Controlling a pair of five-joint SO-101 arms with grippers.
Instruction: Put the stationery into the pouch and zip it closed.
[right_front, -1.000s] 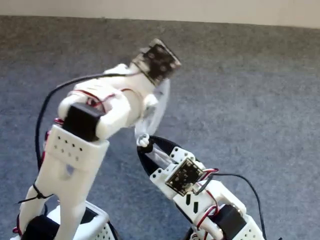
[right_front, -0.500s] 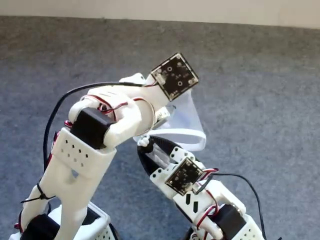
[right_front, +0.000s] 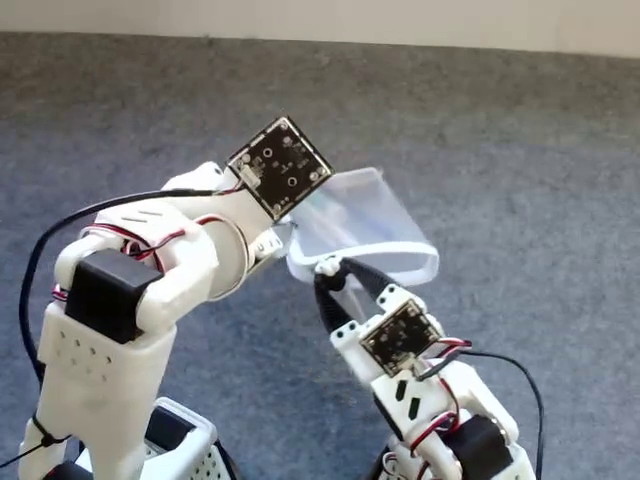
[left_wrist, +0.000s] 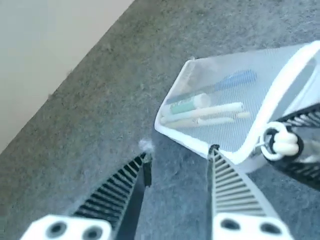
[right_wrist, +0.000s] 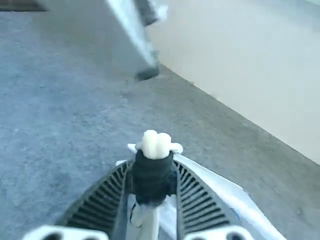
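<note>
Pouch (left_wrist: 210, 80) looked light and limp; right jaws clenched its zip pull (right_wrist: 156, 142), left jaws released by the rim (left_wrist: 277, 92), the likeliest hold.

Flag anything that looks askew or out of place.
The pouch sits askew: the right gripper, shut on its white zip pull, holds that end up, so it looks tilted rather than flat. The stationery lies inside; nothing spilled. The left gripper is open beside it.
</note>
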